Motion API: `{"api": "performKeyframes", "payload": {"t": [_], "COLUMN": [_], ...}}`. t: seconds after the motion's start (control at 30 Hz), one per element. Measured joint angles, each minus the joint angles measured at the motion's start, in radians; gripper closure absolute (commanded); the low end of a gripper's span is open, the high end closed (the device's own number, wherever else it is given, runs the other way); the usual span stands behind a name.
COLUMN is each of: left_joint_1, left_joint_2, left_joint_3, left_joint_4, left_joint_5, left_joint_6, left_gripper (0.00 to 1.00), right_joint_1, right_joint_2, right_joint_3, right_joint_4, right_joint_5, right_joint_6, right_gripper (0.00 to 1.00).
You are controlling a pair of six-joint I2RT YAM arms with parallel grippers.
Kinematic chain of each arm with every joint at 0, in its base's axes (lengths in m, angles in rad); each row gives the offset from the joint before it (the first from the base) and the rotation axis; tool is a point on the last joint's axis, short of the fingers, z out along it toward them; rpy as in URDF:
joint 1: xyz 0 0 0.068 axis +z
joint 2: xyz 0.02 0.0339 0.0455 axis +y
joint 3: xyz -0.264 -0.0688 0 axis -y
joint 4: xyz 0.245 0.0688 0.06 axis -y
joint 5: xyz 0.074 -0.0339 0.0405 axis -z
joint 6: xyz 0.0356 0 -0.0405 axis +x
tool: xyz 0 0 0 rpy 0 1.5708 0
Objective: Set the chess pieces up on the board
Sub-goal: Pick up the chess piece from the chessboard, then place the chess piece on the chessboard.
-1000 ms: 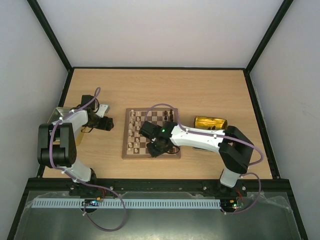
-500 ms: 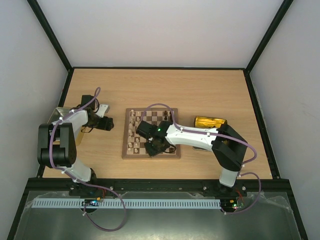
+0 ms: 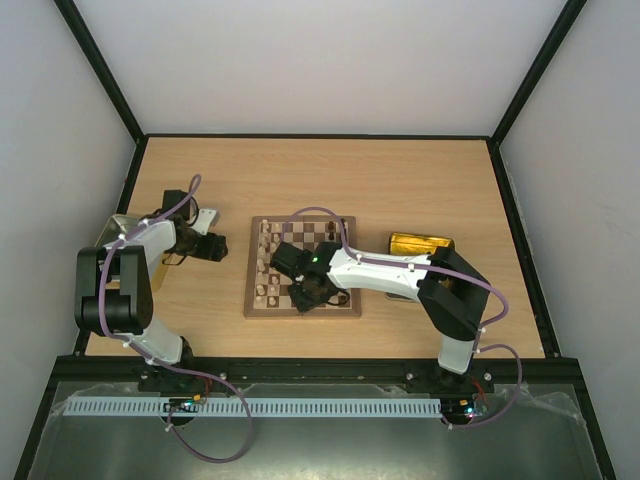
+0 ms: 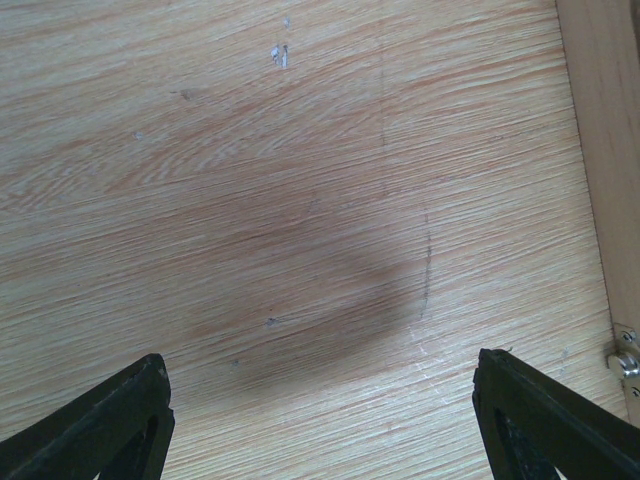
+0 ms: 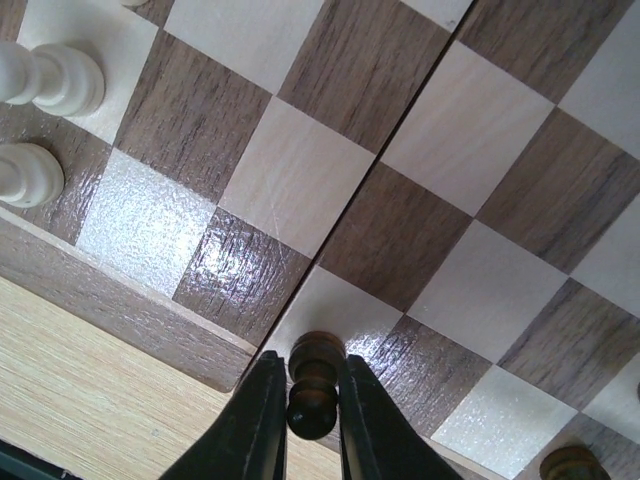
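My left end effector [image 4: 320, 358] hangs spread wide with nothing in it over the bare surface [image 4: 300, 150], between the dull tin [image 3: 115, 232] and the board [image 3: 300, 311]. It is well out of the way there.

My right end effector [image 5: 313, 410] is over the board's near rows, pinching a dark brown piece [image 5: 316, 358] between its fingers [image 5: 262, 420]. The piece hangs right by the fold line down the middle of the board, just inside the plain border [image 5: 120, 300].

The hazards, as I judge them:
- The fold line: a base set across it could rock and topple on release.
- The border: a little too far towards it and the piece lands on the rim or rolls off onto the surface.
- The grip: the piece is tiny, so it could cling to one finger and tip over as I let go.

There is room. The squares around are bare, the two cream pieces [image 5: 50, 75] stand well apart at the left, and another dark piece [image 5: 575, 465] sits near on the right. The gold tray [image 3: 420, 243] lies beyond the board's right edge.
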Motion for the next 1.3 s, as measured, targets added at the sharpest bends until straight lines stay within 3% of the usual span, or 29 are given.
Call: {"api": "performKeyframes", "payload": {"t": [0.17, 0.53, 1.3], "left_joint_1": [0.000, 0.000, 0.000], "left_joint_2": [0.000, 0.000, 0.000], "left_joint_3": [0.000, 0.000, 0.000], "left_joint_4": [0.000, 0.000, 0.000], "left_joint_5": [0.000, 0.001, 0.024], "left_joint_6": [0.000, 0.000, 0.002], "left_gripper": [0.18, 0.18, 0.18], "right_joint_1": [0.000, -0.013, -0.224], "right_joint_2": [0.000, 0.004, 0.092], "right_joint_3": [0.000, 0.012, 0.163], "right_joint_4": [0.000, -0.008, -0.050], "right_joint_5": [0.005, 0.035, 0.158], "right_joint_6": [-0.004, -0.010, -0.010], "right_gripper": [0.94, 0.95, 0.98]}}
